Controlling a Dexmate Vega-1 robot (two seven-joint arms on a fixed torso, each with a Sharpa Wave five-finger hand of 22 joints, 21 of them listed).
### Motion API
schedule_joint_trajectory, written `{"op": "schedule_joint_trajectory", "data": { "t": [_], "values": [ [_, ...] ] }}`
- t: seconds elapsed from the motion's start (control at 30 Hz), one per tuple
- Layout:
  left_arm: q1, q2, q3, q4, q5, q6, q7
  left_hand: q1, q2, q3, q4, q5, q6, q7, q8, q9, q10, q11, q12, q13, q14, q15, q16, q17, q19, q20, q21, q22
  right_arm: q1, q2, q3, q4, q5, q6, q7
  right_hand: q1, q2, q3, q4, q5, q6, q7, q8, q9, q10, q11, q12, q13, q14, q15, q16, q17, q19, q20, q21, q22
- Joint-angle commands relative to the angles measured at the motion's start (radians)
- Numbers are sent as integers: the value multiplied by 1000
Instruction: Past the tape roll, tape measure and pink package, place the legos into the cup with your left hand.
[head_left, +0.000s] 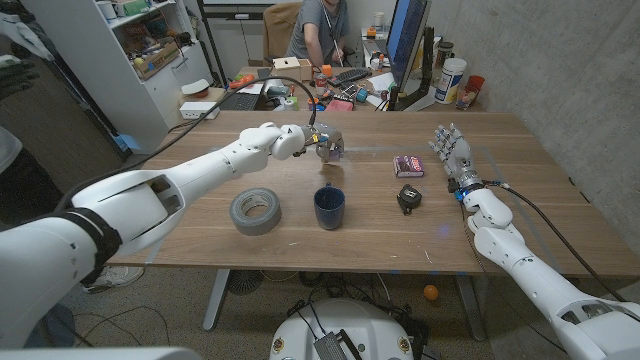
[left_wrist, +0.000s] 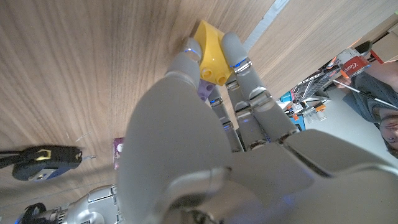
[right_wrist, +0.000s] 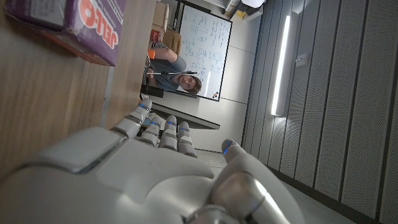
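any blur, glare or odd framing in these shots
Head view: evenly lit and mostly sharp, though the left hand and its load look slightly smeared. Left wrist view: the hand's back looms large and soft, while the yellow lego in its fingers is crisp. Right wrist view: turned sideways, with a bright light strip glaring on the ceiling and the right hand soft up close.

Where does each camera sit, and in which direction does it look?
Head view: on the robot's head, looking down at the table; both arms show.
Left wrist view: on the left wrist, looking along the left hand, which holds yellow and purple legos over the wood.
Right wrist view: on the right wrist, looking along the right hand and past the pink package.
Shared: the head and left wrist views both show the tape measure.
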Motion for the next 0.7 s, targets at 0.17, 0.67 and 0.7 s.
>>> {"op": "schedule_joint_trajectory", "data": {
  "t": [0.17,0.67,0.7],
  "values": [
    [68,34,-68,-91,-24,48,111,115,92,-6,5,10,90,72,-2,4,58,-42,6,73,83,-225,4,211,-6,-91,22,7,-18,-9,2,-28,-2,4,-10,7,15,-3,-3,9,9,2,3,3,7,-2,8,4,7,5,4,1,6,4,5,5],
    [130,81,-149,-211,-59,44,173,121,91,-11,9,11,97,71,-13,6,56,-42,3,83,90,-225,-5,218,-18,-92,48,11,-46,-30,8,-88,-11,-2,-37,8,15,-4,-4,10,10,0,2,3,6,-4,6,4,6,5,3,1,4,4,4,5],
    [136,84,-157,-219,-64,43,179,122,91,-11,9,11,98,70,-13,6,57,-40,3,84,90,-225,-6,219,-19,-92,50,11,-48,-32,8,-93,-13,-3,-39,8,15,-4,-4,10,10,1,2,3,6,-3,6,4,6,5,3,1,4,5,4,5]
  ]
}}
